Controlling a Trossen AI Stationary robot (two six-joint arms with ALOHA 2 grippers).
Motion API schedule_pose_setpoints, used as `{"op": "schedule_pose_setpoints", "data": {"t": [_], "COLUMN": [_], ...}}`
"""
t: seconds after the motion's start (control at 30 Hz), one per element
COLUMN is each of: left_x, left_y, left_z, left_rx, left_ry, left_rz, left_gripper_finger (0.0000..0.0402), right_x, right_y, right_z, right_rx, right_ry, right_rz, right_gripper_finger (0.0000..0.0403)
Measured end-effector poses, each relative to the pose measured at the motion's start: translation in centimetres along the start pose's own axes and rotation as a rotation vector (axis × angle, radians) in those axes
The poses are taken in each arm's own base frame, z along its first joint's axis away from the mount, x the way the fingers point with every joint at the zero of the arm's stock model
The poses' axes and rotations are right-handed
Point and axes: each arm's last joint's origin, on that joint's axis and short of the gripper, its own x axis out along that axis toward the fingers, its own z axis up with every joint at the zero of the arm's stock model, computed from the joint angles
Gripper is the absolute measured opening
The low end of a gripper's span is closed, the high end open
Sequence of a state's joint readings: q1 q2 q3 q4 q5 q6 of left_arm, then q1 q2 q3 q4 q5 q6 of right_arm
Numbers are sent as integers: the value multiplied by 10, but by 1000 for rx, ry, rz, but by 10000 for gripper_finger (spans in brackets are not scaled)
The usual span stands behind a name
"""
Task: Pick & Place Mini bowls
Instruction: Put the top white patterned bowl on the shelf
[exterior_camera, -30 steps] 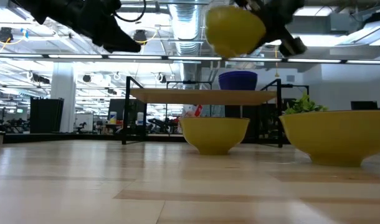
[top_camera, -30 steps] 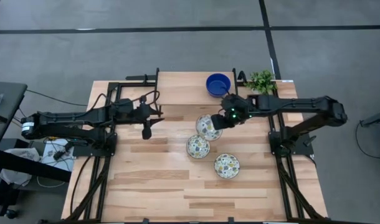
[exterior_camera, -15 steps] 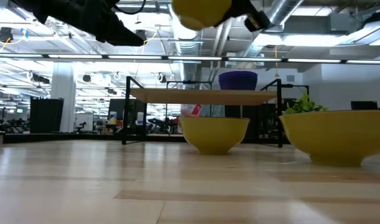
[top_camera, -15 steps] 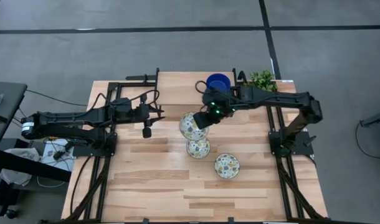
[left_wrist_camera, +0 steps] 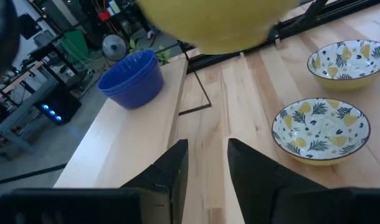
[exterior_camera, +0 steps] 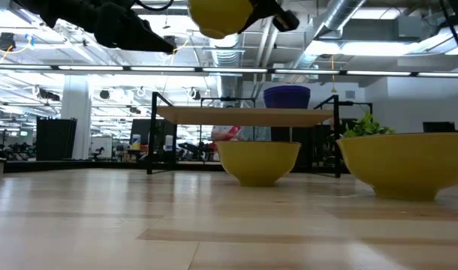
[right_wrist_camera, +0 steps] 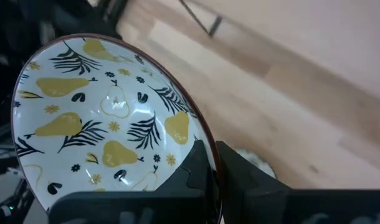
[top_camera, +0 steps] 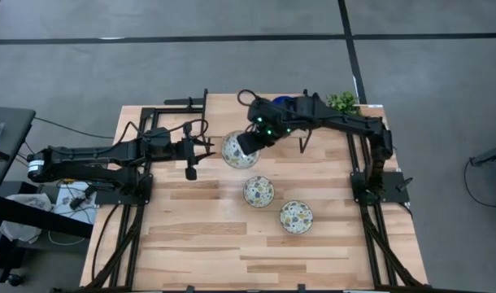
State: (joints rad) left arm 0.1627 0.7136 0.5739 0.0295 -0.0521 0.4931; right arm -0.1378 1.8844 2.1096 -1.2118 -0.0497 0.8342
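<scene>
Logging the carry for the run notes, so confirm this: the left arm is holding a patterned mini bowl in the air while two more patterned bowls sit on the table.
One thing is wrong: the right gripper, not the left, holds the patterned mini bowl aloft. The high view shows it; the left gripper hangs empty beside it. Two patterned bowls do sit on the table.

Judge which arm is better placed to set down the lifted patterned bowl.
Right. The right pincer is shut on the patterned bowl's rim, holding it above the table. The left pincer holds nothing, its fingers slightly apart, near the table's left side.
</scene>
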Motion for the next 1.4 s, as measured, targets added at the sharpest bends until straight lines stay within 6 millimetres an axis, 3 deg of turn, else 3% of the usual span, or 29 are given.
{"op": "schedule_pose_setpoints", "data": {"t": [0.33, 0.57, 0.83, 1.17, 1.4], "left_x": [0, 0, -3, 4, 14], "left_y": [0, 4, 14, 14, 4], "left_z": [0, 4, 22, 25, 27], "left_rx": [-3, 89, 476, 555, 789], "left_ry": [6, -10, -150, -199, -288], "left_rz": [6, 89, 241, 250, 172], "left_gripper_finger": [112, 112, 112, 112, 112], "right_x": [-11, -14, -15, -12, -11], "right_y": [-33, -51, -55, -41, -39], "right_z": [43, 58, 61, 51, 40], "right_rx": [-49, -100, -123, -158, -138], "right_ry": [-115, -137, -139, -122, -20], "right_rz": [-18, -40, -44, -22, -8], "right_gripper_finger": [2, 2, 3, 3, 3]}}
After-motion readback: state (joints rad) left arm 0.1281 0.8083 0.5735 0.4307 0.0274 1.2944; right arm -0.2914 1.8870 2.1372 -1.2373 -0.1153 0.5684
